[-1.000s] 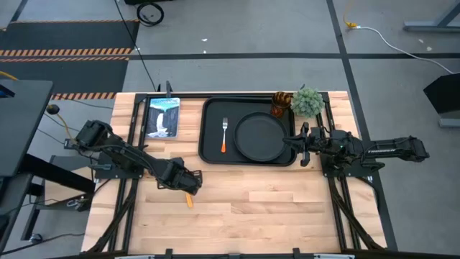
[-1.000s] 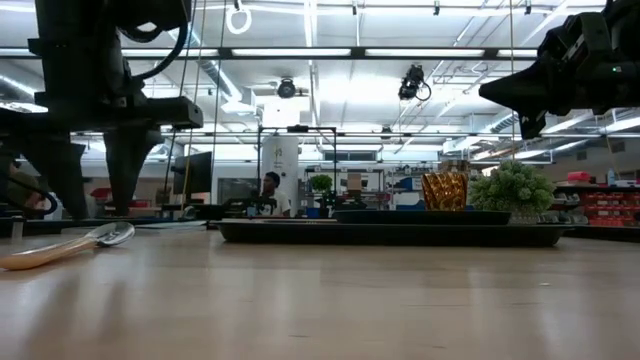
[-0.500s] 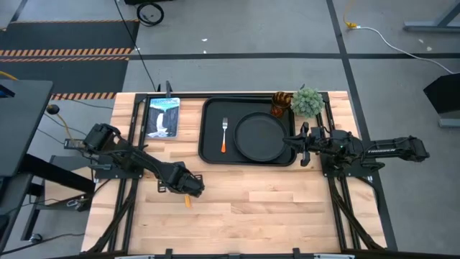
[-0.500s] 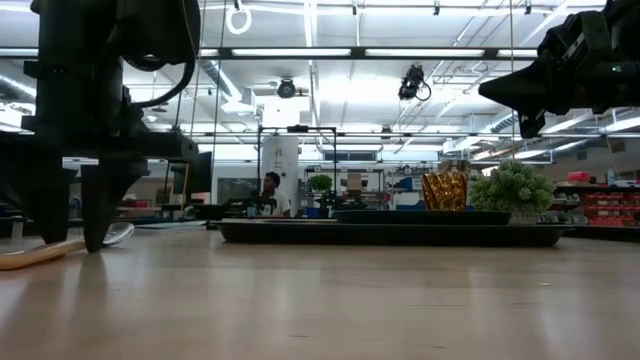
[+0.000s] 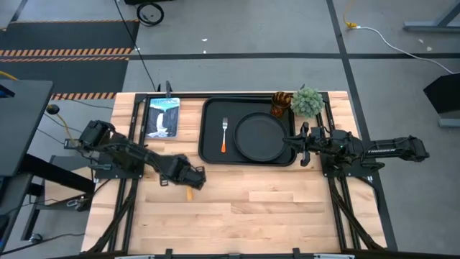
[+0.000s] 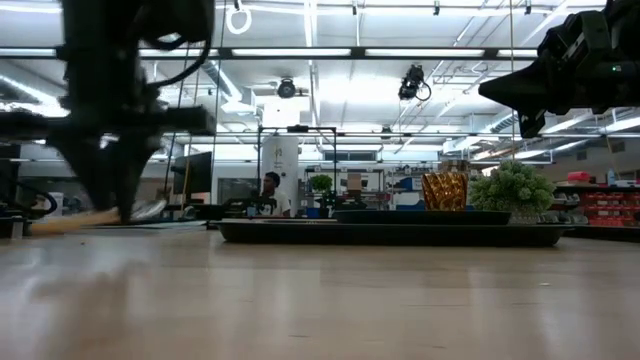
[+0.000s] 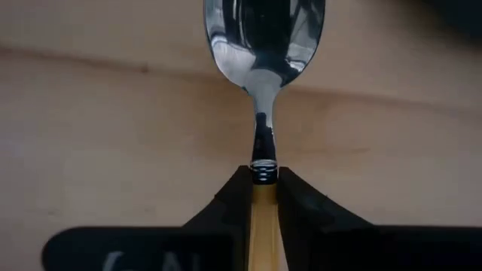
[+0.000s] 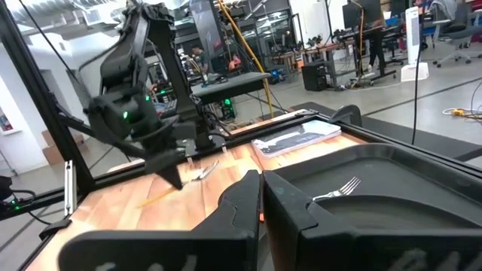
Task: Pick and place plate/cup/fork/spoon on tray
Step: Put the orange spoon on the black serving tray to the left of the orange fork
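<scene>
The left gripper (image 7: 263, 197), earlier open astride the spoon (image 7: 263, 45), now has its jaws clamped on the yellow-orange handle, lifting it off the counter (image 5: 273, 208). The right gripper (image 8: 260, 197) stays by the tray (image 5: 210, 129), jaws closed, empty.

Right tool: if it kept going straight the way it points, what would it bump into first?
Probably the plate. The right tool points leftward across the tray, just at its right rim, with the plate directly ahead. Its height above the plate is unclear, so it might pass over.

Spoon (image 7: 263, 45): silver bowl, yellow-orange handle, pinched in my left gripper (image 7: 263, 192), seemingly just off the table. Fork (image 5: 223, 134) and plate (image 5: 261, 137) lie in tray (image 5: 208, 144); amber cup (image 5: 280, 103) beside its far rim.
</scene>
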Controlling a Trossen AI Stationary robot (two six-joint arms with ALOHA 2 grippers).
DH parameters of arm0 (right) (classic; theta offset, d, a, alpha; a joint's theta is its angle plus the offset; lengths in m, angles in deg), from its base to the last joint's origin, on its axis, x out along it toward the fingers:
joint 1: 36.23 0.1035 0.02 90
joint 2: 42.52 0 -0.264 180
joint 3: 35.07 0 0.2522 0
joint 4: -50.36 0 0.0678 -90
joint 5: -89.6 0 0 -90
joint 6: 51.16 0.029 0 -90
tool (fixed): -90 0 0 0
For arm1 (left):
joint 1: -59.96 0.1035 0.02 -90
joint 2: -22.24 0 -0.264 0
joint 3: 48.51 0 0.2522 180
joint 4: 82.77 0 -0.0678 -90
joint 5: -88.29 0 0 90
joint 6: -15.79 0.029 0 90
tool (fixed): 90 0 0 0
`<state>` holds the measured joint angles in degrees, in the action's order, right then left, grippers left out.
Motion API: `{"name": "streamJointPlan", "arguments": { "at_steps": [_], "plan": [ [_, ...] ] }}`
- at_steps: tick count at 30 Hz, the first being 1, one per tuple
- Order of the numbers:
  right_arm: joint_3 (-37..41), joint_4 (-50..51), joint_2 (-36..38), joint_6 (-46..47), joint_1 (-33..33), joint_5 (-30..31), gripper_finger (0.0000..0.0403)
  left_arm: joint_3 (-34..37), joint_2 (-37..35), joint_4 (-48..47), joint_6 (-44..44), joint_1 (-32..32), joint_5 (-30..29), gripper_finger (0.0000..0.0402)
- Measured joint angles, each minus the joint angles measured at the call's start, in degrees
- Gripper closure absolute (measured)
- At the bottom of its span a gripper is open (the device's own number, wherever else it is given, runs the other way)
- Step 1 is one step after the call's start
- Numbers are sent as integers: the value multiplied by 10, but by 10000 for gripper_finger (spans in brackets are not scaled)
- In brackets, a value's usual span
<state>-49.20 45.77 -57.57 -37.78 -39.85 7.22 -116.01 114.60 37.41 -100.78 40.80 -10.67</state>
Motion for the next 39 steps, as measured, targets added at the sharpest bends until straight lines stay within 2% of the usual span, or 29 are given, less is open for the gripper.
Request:
{"name": "streamJointPlan", "arguments": {
  "at_steps": [4,11,14,20,24,31,39],
  "plan": [
    [0,1,0,0,0,0,380,-57,-1,-70,75,53,-14,357],
    [0,0,0,0,0,0,380,-137,1,-79,257,189,-53,357],
    [0,0,0,0,0,1,380,-143,5,-46,330,248,-57,357],
    [0,0,0,0,0,2,380,-150,40,92,440,334,-46,357],
    [0,0,0,0,0,2,380,-195,97,103,497,362,-30,357],
    [0,0,-1,0,0,2,380,-286,204,46,560,390,10,357],
    [0,0,-1,0,0,2,380,-292,247,18,570,404,31,357]
  ]
}}
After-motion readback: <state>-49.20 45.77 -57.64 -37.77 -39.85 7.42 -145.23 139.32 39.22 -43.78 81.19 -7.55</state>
